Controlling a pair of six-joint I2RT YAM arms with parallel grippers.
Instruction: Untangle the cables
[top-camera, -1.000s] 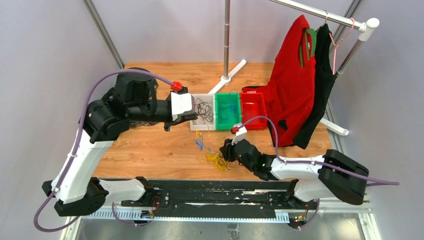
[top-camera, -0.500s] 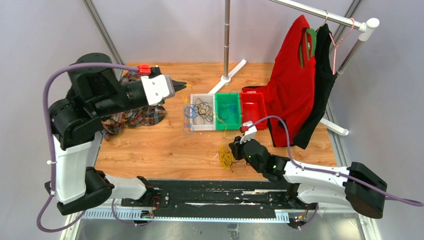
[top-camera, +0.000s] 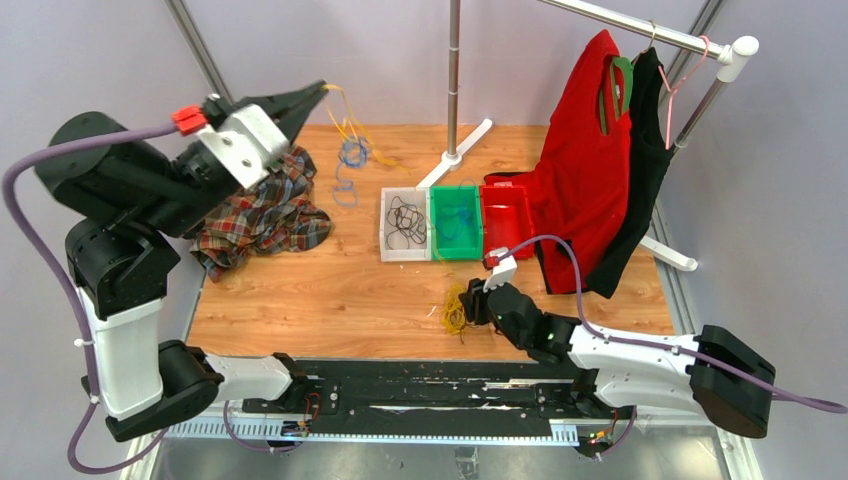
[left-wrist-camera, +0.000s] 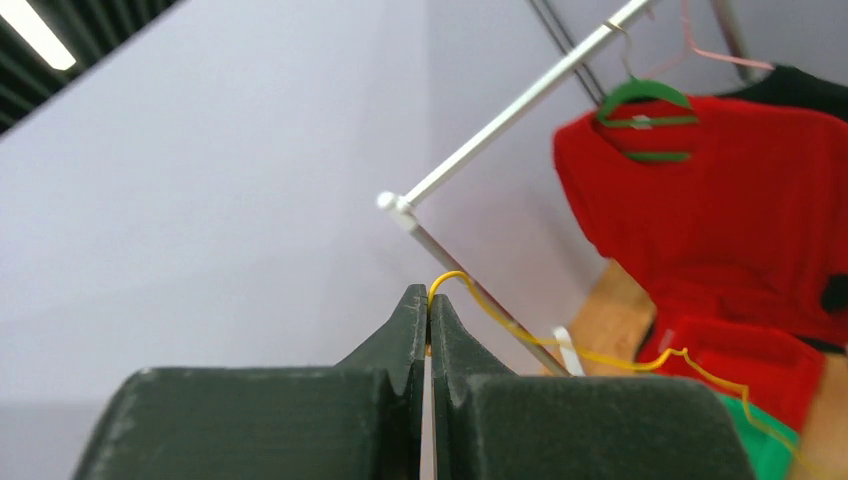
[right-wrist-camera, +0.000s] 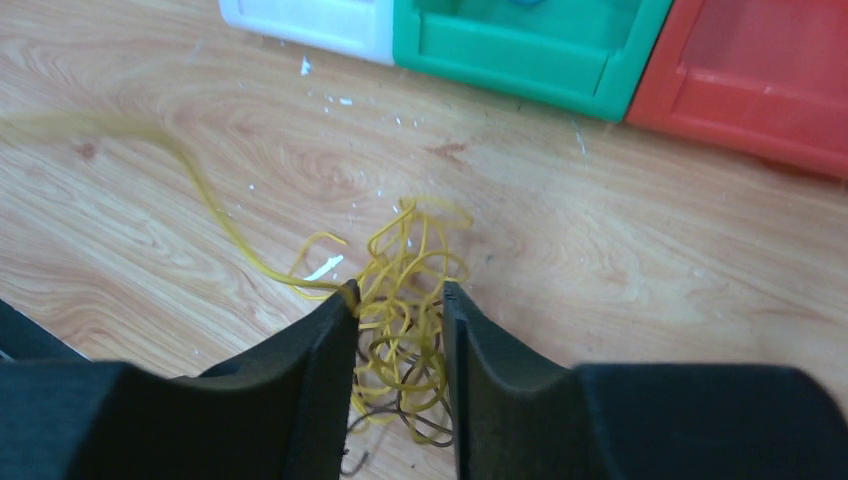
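Observation:
My left gripper (top-camera: 322, 92) is raised high at the far left and shut on a thin yellow cable (top-camera: 345, 118). In the left wrist view the cable (left-wrist-camera: 520, 328) arcs out from between the closed fingertips of that gripper (left-wrist-camera: 428, 300). Blue cable loops (top-camera: 351, 154) hang tangled in the yellow strand below it. My right gripper (top-camera: 470, 302) is low at the table's near middle. Its jaws (right-wrist-camera: 398, 292) stand apart around a yellow tangle (right-wrist-camera: 405, 270) with a darker strand in it, lying on the wood. One yellow strand trails off left.
A white bin (top-camera: 388, 205) holds a black cable, a green bin (top-camera: 440, 205) holds something blue, and a red bin (top-camera: 507, 215) sits beside them. A plaid cloth (top-camera: 262, 210) lies at left. A clothes rack with red (top-camera: 585, 170) and black (top-camera: 640, 150) shirts stands at right, and a pole stand (top-camera: 455, 80) at the back.

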